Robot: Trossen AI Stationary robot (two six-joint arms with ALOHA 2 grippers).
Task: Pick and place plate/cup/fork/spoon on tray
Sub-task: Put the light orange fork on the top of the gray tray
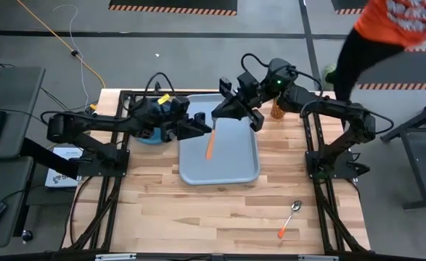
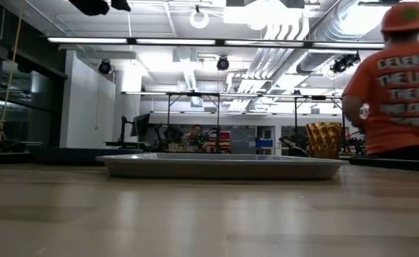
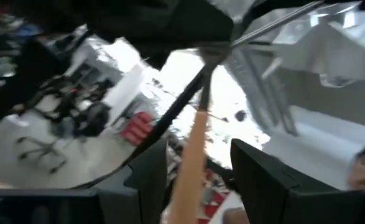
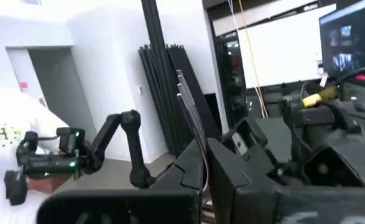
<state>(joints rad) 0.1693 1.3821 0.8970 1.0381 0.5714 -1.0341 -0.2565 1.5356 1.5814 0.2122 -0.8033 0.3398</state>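
Note:
The fork hangs over the grey-blue tray, its orange handle pointing down and its tines up. My right gripper is shut on the fork's metal end. My left gripper is open, one finger on each side of the handle. The handle lies close to one finger, and I cannot tell whether they touch. The blue plate lies on the table under my left arm. The amber cup stands right of the tray. The spoon lies near the front right. My right gripper pinches the fork's metal neck, just below the tines, between its two fingers. The fingers come from the table's far right side and lie across the fork. The fork hangs slanting below them, handle end lowest, clear of the tray.
A person in an orange shirt stands beyond the table's far right corner and also shows in the low view. The tray has free room inside. Bare tabletop lies in front of it.

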